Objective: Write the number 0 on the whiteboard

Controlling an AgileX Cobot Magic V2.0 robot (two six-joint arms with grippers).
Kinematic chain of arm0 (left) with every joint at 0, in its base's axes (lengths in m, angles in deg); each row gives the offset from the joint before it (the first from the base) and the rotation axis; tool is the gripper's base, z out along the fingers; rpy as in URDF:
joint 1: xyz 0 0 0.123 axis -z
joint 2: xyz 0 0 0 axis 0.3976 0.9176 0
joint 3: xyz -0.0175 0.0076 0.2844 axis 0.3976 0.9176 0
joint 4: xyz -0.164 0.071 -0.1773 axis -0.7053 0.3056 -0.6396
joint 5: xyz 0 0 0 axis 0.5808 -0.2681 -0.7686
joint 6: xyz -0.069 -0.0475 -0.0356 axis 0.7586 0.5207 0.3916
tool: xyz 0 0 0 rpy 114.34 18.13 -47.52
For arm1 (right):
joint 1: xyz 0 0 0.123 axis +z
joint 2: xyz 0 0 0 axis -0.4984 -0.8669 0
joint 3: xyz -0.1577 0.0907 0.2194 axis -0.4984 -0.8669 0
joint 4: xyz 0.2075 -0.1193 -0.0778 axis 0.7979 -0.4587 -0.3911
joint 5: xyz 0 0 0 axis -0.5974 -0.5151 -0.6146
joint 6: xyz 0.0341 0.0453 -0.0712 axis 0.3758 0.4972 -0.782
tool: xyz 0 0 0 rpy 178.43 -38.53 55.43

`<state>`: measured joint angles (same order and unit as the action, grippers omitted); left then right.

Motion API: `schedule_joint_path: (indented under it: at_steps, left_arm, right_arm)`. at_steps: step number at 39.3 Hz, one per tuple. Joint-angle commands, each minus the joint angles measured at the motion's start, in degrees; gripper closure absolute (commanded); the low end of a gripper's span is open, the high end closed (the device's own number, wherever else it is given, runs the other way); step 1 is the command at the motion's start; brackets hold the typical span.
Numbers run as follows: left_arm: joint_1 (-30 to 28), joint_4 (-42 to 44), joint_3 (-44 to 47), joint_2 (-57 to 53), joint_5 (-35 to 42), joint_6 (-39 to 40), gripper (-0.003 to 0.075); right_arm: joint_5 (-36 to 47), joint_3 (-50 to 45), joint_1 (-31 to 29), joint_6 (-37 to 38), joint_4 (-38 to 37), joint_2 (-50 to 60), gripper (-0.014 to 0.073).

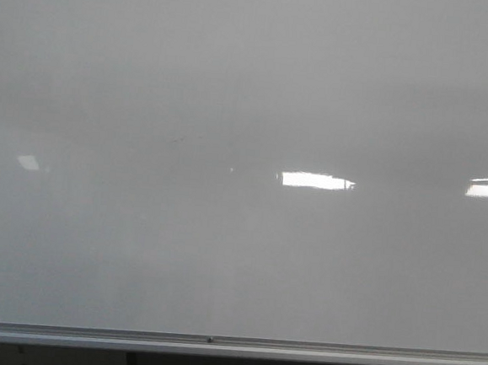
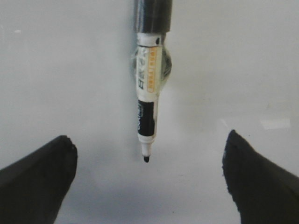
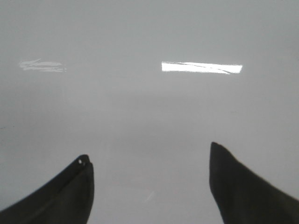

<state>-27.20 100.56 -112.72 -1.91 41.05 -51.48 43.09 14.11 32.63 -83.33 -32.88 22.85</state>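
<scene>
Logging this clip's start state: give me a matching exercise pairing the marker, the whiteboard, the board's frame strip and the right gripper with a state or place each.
1 marker
2 whiteboard
3 frame strip
4 right gripper

a open, nothing between its fingers
b blank, no 0 drawn
c tip uncapped, between the left gripper's spread fingers
d along the board's lower edge in the front view

Pairs: 1-c, 2-b, 3-d, 4-a

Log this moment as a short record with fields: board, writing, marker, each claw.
board: whiteboard, glossy pale grey, silver frame strip along its lower edge in the front view
writing: no number 0 visible on the board in any view
reflections: bright white light patches on the board
marker: white-and-black marker, uncapped, dark tip pointing toward the board; whether it touches cannot be told
left claw: left claw open, fingers wide apart, marker in line between them, not pinched by the fingertips
right claw: right claw open, holding nothing, facing the board
</scene>
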Motion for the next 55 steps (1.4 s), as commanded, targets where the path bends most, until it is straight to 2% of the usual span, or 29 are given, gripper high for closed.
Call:
schedule_joint_path:
  at_steps: [1,16,20,26,44,49,55]
  left_arm:
    - [-0.1,0.3,-3.5,2.6,5.4,0.1,0.012]
    - [-0.1,0.4,-6.3,10.3,10.8,0.1,0.0122]
    - [-0.1,0.4,-6.4,11.0,11.4,0.1,0.015]
    - [-0.1,0.4,-6.4,11.1,11.5,0.1,0.0268]
    - [-0.1,0.3,-6.4,11.1,11.0,0.1,0.074]
    - [1.1,-2.0,-6.4,10.1,8.0,0.1,0.0739]
    - [6.1,-3.8,-6.4,7.4,0.0,0.1,0.0739]
  right_arm:
    - [4.5,2.0,-0.5,0.0,0.3,-0.7,0.0053]
    - [4.1,2.0,-0.5,0.0,0.3,-0.7,0.0053]
    - [4.1,2.0,-0.5,0.0,0.3,-0.7,0.0053]
    - [4.1,2.0,-0.5,0.0,0.3,-0.7,0.0053]
    - [4.1,2.0,-0.5,0.0,0.3,-0.7,0.0053]
    - [4.3,2.0,-0.5,0.0,0.3,-0.7,0.0053]
    - [4.2,2.0,-0.5,0.0,0.3,-0.9,0.0053]
